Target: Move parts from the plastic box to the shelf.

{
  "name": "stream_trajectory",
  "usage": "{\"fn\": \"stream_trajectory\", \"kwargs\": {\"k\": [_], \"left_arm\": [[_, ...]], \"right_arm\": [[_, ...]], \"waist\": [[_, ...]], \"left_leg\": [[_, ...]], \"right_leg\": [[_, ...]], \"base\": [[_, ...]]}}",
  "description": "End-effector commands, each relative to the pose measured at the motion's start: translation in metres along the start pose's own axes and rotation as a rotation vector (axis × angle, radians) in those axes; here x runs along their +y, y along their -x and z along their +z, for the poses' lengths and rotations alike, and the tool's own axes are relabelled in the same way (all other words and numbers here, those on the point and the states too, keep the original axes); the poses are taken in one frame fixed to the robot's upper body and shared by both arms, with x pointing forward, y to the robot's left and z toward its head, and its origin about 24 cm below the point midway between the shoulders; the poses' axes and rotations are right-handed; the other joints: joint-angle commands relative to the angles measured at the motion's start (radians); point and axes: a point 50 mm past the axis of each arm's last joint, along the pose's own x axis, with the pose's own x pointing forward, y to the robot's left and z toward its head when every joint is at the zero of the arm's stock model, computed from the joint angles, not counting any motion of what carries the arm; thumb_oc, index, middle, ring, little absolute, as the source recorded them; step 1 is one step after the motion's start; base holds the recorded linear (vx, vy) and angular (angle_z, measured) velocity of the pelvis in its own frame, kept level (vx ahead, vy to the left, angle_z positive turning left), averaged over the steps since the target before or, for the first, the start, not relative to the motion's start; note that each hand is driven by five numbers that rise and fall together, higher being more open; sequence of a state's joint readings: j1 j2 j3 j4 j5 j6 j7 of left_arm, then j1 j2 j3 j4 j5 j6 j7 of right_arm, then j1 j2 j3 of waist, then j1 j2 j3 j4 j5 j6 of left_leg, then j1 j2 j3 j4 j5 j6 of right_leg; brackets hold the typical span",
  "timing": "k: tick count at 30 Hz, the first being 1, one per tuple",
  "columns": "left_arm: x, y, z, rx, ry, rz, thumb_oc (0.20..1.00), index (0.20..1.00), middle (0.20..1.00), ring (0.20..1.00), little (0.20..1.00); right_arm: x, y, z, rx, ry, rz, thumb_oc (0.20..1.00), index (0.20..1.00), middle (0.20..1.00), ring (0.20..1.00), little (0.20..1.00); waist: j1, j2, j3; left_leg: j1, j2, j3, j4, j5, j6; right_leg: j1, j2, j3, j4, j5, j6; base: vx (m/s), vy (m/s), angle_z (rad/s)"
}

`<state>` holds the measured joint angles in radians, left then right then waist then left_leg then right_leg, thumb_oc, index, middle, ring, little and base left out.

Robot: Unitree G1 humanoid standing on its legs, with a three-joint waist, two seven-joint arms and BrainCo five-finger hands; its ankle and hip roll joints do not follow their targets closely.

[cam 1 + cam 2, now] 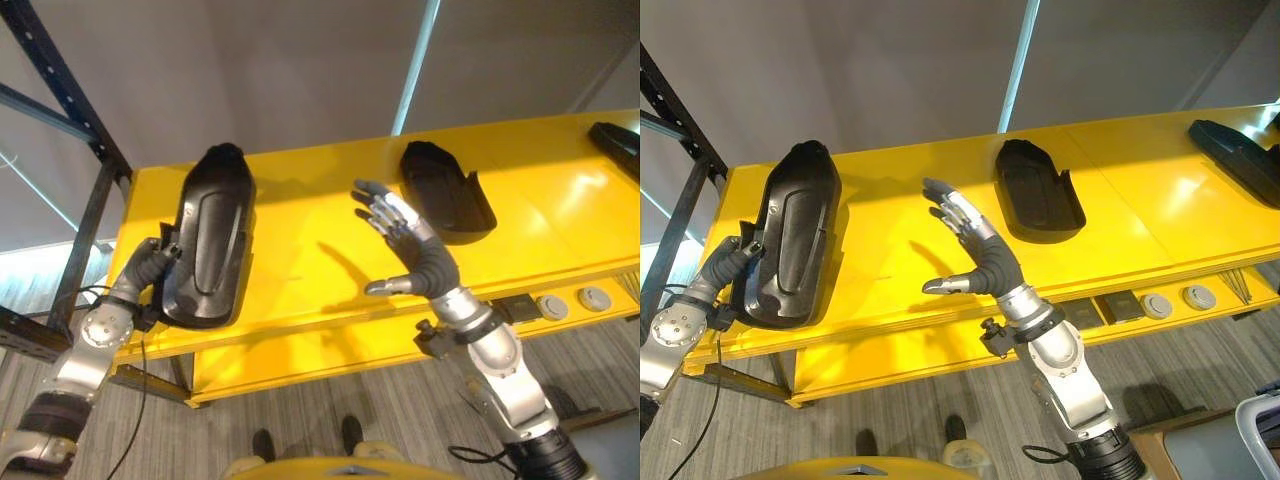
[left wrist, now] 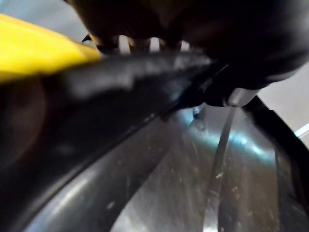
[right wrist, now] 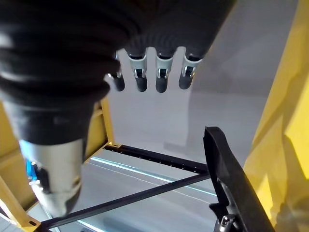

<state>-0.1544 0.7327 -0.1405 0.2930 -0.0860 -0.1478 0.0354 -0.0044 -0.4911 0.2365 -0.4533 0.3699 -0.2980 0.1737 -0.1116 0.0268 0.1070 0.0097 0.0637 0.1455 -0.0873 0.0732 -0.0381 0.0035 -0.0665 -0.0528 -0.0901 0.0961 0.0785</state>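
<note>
A long black plastic part [image 1: 205, 240] stands tilted on the left end of the yellow shelf [image 1: 300, 250]. My left hand [image 1: 150, 265] is shut on its left side edge, and in the left wrist view its fingers [image 2: 130, 46] curl over the part's rim [image 2: 145, 159]. My right hand [image 1: 415, 255] hovers open over the middle of the shelf with fingers spread and nothing in it; the right wrist view shows its straight fingers [image 3: 161, 79]. Just right of that hand, a second black part [image 1: 445, 190] lies flat on the shelf.
A third black part [image 1: 1235, 155] lies at the shelf's far right end. A dark rack upright [image 1: 60, 80] rises at the left. Two grey round discs [image 1: 1156, 305] and dark square pieces [image 1: 1123, 305] sit on a ledge under the shelf's front right.
</note>
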Motion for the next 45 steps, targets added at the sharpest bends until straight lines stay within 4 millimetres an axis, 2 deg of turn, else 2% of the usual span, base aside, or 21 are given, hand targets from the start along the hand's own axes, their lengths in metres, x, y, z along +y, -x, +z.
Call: {"fn": "stream_trajectory", "kwargs": {"k": [1, 9, 14, 20, 26, 31, 32, 33, 34, 35, 45], "left_arm": [[0.049, -0.034, 0.053, -0.186, 0.027, 0.119, 0.2, 0.2, 0.2, 0.2, 0.2], [0.05, -0.072, 0.079, -0.186, -0.015, 0.157, 0.2, 0.2, 0.2, 0.2, 0.2], [0.042, -0.079, 0.086, -0.178, -0.03, 0.177, 0.2, 0.2, 0.2, 0.2, 0.2], [0.026, -0.074, 0.081, -0.168, -0.025, 0.202, 0.2, 0.2, 0.2, 0.2, 0.2], [0.001, -0.047, 0.059, -0.131, 0.022, 0.214, 0.2, 0.2, 0.2, 0.2, 0.2], [-0.008, -0.039, 0.052, -0.114, 0.053, 0.226, 0.2, 0.2, 0.2, 0.2, 0.2], [-0.01, -0.036, 0.05, -0.109, 0.057, 0.223, 0.445, 0.445, 0.445, 0.445, 0.445], [-0.01, -0.034, 0.049, -0.107, 0.059, 0.226, 0.445, 0.445, 0.445, 0.445, 0.445], [-0.01, -0.034, 0.049, -0.106, 0.06, 0.226, 0.589, 0.589, 0.589, 0.589, 0.589], [-0.012, -0.033, 0.047, -0.098, 0.062, 0.228, 1.0, 1.0, 1.0, 1.0, 1.0], [-0.013, -0.033, 0.039, -0.05, 0.079, 0.295, 1.0, 1.0, 1.0, 1.0, 1.0]], "right_arm": [[0.005, -0.016, 0.025, -0.171, -0.037, 0.051, 1.0, 1.0, 1.0, 1.0, 1.0], [0.014, -0.025, 0.024, -0.178, -0.049, 0.114, 1.0, 1.0, 1.0, 1.0, 1.0], [0.016, -0.029, 0.026, -0.187, -0.02, 0.123, 1.0, 1.0, 1.0, 1.0, 1.0], [0.017, -0.032, 0.024, -0.182, 0.002, 0.12, 1.0, 1.0, 1.0, 1.0, 1.0], [0.015, -0.031, 0.02, -0.149, 0.049, 0.103, 1.0, 1.0, 1.0, 1.0, 1.0], [0.015, -0.032, 0.016, -0.13, 0.064, 0.103, 1.0, 1.0, 1.0, 1.0, 1.0], [0.016, -0.032, 0.016, -0.128, 0.067, 0.106, 1.0, 1.0, 1.0, 1.0, 1.0], [0.016, -0.032, 0.016, -0.123, 0.067, 0.11, 1.0, 1.0, 1.0, 1.0, 1.0], [0.016, -0.032, 0.016, -0.122, 0.066, 0.11, 1.0, 1.0, 1.0, 1.0, 1.0], [0.016, -0.031, 0.015, -0.117, 0.066, 0.112, 1.0, 1.0, 1.0, 1.0, 1.0], [0.014, -0.022, 0.009, -0.059, 0.091, 0.105, 1.0, 1.0, 1.0, 1.0, 1.0]], "waist": [[-0.008, -0.009, 0.033], [-0.021, 0.001, 0.091], [-0.017, 0.004, 0.116], [-0.005, -0.001, 0.121], [0.012, -0.009, 0.11], [0.016, -0.008, 0.104], [0.017, -0.008, 0.102], [0.018, -0.009, 0.101], [0.018, -0.009, 0.101], [0.018, -0.009, 0.1], [0.008, -0.017, 0.092]], "left_leg": [[0.058, 0.052, 0.007, 0.0, -0.102, -0.027], [-0.029, 0.056, 0.0, 0.0, -0.068, -0.037], [-0.058, 0.061, 0.0, 0.0, -0.055, -0.041], [-0.065, 0.069, 0.0, 0.0, -0.049, -0.043], [-0.038, 0.07, -0.002, 0.0, -0.056, -0.042], [-0.023, 0.072, -0.005, 0.0, -0.058, -0.044], [-0.019, 0.073, -0.004, 0.0, -0.059, -0.044], [-0.016, 0.074, -0.004, 0.0, -0.061, -0.044], [-0.016, 0.074, -0.004, 0.0, -0.061, -0.044], [-0.012, 0.075, -0.002, 0.0, -0.062, -0.044], [0.004, 0.094, 0.009, 0.0, -0.061, -0.052]], "right_leg": [[0.047, -0.045, 0.007, 0.066, -0.173, 0.054], [-0.018, -0.034, 0.013, 0.032, -0.144, 0.055], [-0.039, -0.026, 0.014, 0.009, -0.131, 0.054], [-0.047, -0.019, 0.021, 0.003, -0.133, 0.05], [-0.014, -0.012, 0.02, 0.003, -0.15, 0.036], [0.002, -0.008, 0.016, 0.003, -0.156, 0.029], [0.004, -0.006, 0.017, 0.003, -0.157, 0.028], [0.005, -0.004, 0.017, 0.003, -0.157, 0.026], [0.006, -0.004, 0.017, 0.003, -0.157, 0.026], [0.008, -0.003, 0.018, 0.003, -0.158, 0.025], [0.016, 0.012, 0.02, 0.003, -0.164, 0.017]], "base": [[-0.08, -0.014, 0.11], [-0.09, -0.024, 0.03], [-0.06, -0.032, -0.04], [-0.02, -0.033, 0.01], [0.01, -0.036, 0.02], [0.01, -0.037, 0.02], [0.01, -0.024, -0.03], [0.01, -0.024, -0.05], [0.01, -0.029, -0.05], [0.01, -0.015, -0.04], [0.01, -0.03, -0.01]]}}
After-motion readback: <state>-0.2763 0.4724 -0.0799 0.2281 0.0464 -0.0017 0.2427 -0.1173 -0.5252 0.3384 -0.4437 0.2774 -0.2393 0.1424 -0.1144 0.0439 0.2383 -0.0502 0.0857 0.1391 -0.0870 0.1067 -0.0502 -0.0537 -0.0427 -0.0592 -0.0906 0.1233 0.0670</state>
